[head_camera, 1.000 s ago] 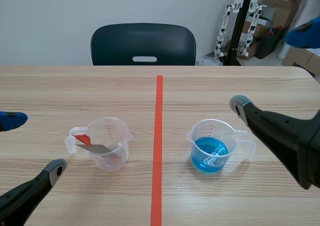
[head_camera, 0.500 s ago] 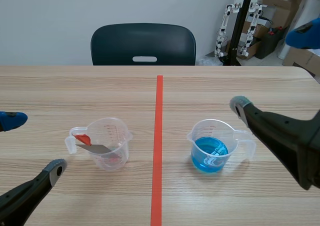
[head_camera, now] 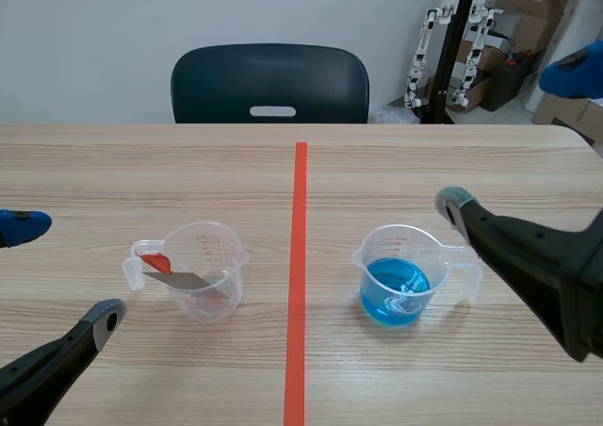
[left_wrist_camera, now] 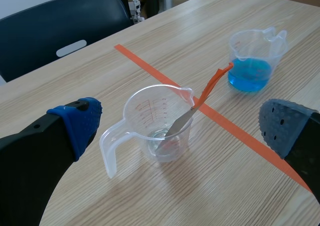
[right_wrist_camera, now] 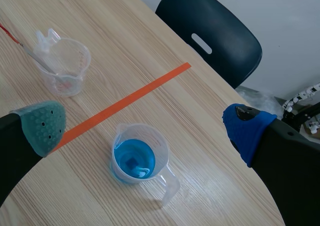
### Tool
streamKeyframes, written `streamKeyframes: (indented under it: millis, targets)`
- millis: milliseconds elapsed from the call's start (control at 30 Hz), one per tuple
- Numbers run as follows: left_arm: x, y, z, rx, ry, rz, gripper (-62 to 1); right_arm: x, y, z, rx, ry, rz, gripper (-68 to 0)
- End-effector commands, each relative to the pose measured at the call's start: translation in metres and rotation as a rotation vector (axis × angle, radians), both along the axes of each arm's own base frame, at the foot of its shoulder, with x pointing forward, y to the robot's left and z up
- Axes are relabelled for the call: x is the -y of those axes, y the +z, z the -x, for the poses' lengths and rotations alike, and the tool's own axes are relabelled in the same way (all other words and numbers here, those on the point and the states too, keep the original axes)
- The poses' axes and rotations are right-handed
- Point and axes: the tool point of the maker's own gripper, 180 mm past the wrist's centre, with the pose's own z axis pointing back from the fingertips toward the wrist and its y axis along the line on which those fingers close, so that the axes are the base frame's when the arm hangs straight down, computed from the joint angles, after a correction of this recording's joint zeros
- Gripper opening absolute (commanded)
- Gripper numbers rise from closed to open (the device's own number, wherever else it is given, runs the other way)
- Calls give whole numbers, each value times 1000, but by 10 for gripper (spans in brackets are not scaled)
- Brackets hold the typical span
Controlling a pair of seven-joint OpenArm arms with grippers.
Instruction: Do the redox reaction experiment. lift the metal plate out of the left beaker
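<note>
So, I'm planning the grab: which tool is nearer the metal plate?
Left. The left tool sits open beside the clear beaker holding the metal plate; the right tool is across the orange tape line, by the beaker of blue liquid.

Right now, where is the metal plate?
Scene view, left of the tape line: the metal plate leans inside the clear beaker, ahead of the open left gripper.
</note>
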Motion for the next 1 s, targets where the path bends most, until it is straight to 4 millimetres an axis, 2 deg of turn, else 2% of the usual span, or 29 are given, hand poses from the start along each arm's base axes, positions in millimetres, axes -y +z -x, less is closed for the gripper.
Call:
streamKeyframes:
  millis: [0, 267, 500, 700, 867, 967]
  targets:
    - [3, 9, -2, 26, 1, 25, 14, 0, 6, -2, 28, 3, -4, 4]
    - [3, 6, 2, 11, 3, 32, 14, 0, 6, -2, 30, 2, 1, 4]
    - [3, 5, 10, -3, 2, 47, 14, 9, 2, -12, 54, -5, 38, 4]
    - [5, 10, 21, 14, -1, 110, 14, -2, -13, -10, 24, 109, 71, 4]
    - [2, -9, 31, -31, 21, 135, 14, -8, -15, -22, 59, 151, 83, 4]
    - [-9, -18, 36, -22, 89, 165, 14, -12, -18, -29, 63, 164, 75, 4]
